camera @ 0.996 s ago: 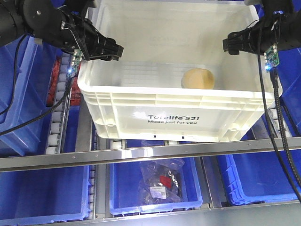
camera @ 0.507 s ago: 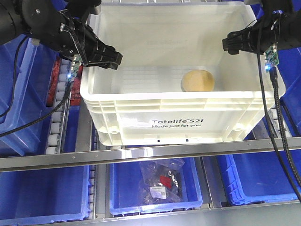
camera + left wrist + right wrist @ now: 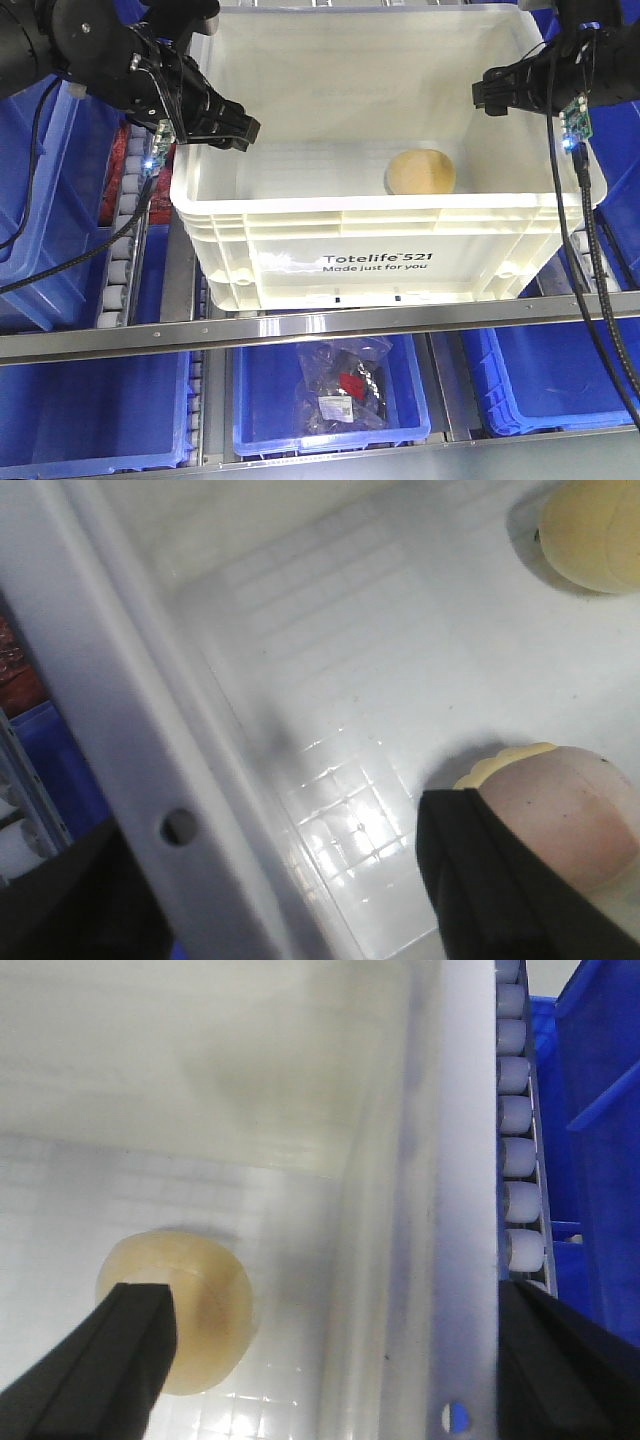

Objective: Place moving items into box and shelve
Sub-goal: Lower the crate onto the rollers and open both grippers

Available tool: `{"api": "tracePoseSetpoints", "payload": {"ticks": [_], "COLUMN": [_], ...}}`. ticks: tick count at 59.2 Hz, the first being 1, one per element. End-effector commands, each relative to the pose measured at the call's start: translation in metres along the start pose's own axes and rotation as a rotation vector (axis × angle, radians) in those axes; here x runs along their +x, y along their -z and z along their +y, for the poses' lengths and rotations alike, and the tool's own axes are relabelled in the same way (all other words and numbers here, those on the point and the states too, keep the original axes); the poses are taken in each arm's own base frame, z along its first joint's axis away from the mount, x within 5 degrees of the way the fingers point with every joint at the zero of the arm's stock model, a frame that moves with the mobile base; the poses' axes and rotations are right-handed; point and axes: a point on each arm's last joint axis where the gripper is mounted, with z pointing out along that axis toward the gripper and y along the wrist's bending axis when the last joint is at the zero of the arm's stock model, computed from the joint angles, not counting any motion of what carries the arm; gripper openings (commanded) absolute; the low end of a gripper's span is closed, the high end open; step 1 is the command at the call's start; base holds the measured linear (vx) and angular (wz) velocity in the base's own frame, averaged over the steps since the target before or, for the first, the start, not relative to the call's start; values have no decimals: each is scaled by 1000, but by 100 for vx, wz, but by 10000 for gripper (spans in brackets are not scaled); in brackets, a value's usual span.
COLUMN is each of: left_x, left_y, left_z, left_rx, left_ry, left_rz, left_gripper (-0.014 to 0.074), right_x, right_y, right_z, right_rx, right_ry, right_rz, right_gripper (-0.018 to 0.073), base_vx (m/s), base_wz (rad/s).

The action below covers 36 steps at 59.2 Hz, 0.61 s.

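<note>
Front view: the white box (image 3: 385,190), marked "Totelife 521", sits on the shelf rails. 1 tan round item (image 3: 421,171) lies on its floor toward the right wall. The left gripper (image 3: 225,128) straddles the box's left rim; the right gripper (image 3: 497,92) straddles the right rim. A blue bin (image 3: 330,395) sits below the box.

Left wrist view: fingers spread on either side of the box's left wall (image 3: 110,730); 2 round items lie inside.

Right wrist view: fingers spread across the right wall (image 3: 440,1210), not clamped.
</note>
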Motion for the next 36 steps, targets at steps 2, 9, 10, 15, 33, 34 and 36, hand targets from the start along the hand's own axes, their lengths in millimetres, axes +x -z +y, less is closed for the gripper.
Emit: {"api": "tracePoseSetpoints", "payload": {"ticks": [2,9,10,15,33,34,36], "left_x": [-25,-24,-24,-24,-24,-24,-25], "left_y": [33,33,33,33,39,40,43], "left_z": [-25,-25,-25,-25,-27,-27,-26], "left_rx": [107,108,109,109,124,122,115], "left_ry": [38,38,37,37,45,43,38], "left_rz": [-213,-206,-203,-202,-207,-212,-227], "left_gripper": [533,533,533,533,542,545,554], "right_x": [-26,-26,-26,-26,-26,-26,-26], "right_y": [30,30,30,30,30,30,30], "right_z": [15,15,15,15,15,15,15], "right_rx": [-61,-61,-61,-61,-61,-61,-61], "right_ry": [-36,-36,-36,-36,-36,-36,-36], "right_rz": [-170,-170,-170,-169,-169,-169,-169], "right_gripper": [594,594,594,594,594,594,594], "base_vx": [0,0,0,0,0,0,0], "base_wz": [0,0,0,0,0,0,0]}}
